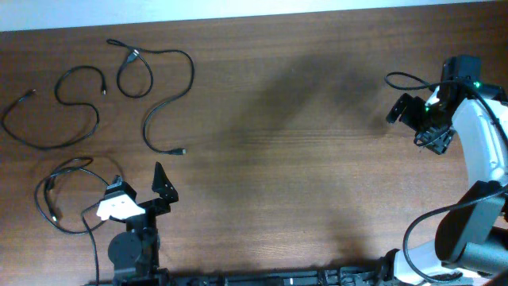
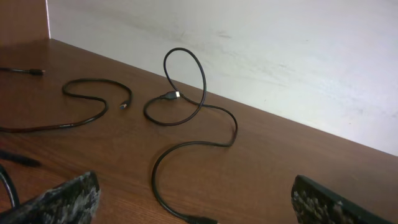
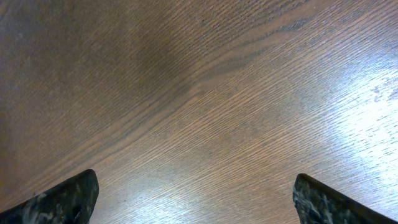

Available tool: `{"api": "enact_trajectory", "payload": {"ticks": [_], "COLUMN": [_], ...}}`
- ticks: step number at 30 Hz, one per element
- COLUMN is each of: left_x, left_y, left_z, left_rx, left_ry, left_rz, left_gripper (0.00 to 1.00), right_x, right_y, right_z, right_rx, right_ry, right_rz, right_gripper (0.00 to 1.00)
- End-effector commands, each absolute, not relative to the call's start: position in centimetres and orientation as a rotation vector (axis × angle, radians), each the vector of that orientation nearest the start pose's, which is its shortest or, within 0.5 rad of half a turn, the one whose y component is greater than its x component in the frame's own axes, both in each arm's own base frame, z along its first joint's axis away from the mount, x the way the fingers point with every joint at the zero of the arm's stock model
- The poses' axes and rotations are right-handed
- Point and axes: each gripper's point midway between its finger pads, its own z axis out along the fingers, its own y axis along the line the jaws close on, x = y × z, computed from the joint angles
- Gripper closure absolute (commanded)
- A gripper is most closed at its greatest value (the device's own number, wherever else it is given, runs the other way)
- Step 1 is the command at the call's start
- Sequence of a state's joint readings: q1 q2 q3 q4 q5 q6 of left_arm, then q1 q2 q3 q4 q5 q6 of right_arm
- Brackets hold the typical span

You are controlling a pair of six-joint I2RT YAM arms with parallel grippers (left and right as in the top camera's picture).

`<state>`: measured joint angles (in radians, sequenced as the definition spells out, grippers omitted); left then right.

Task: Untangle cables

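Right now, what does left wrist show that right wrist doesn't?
Left wrist only: a looped cable and an S-curved cable, lying apart, plus a pale wall. Right wrist only: glare on bare wood, no cables. Both: the wooden table, and an open, empty end effector, the left end effector in one and the right end effector in the other.

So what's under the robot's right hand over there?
Under the right hand there is only bare wooden table; its wrist camera shows nothing lying between the fingers. From overhead, the hand itself hides the spot directly beneath.
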<state>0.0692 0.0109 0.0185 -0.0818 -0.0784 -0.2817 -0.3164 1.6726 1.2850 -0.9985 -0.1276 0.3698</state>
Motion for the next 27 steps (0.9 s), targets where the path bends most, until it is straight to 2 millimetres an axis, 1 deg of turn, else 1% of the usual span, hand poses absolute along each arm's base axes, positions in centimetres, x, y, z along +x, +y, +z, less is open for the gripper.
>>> {"api": "enact_trajectory", "payload": {"ticks": [1,19,25,27], "left_x": [24.4,24.4,24.4,24.4], "left_y": [2.8,2.8,2.8,2.8], "left_z": [15.8,15.8,15.8,15.8], "left_rx": [-0.343,-0.343,-0.343,-0.343], "left_ry": [1.609,1.609,1.609,1.609], "left_rz": [-0.117,-0.116,-0.117,-0.117], "left_gripper": [0.01,0.01,0.01,0.01], "right_x": [33.3,33.3,33.3,33.3], "right_y": [-8.7,-8.7,-8.7,-8.7], "right_z": [9.9,10.1,11.5,12.4], "right_rx": [0.983,0.98,0.963,0.951], "right_ry": [2.784,2.778,2.741,2.713], "right_rz": [0.184,0.184,0.183,0.183], "right_gripper": [0.01,0.01,0.01,0.01]}}
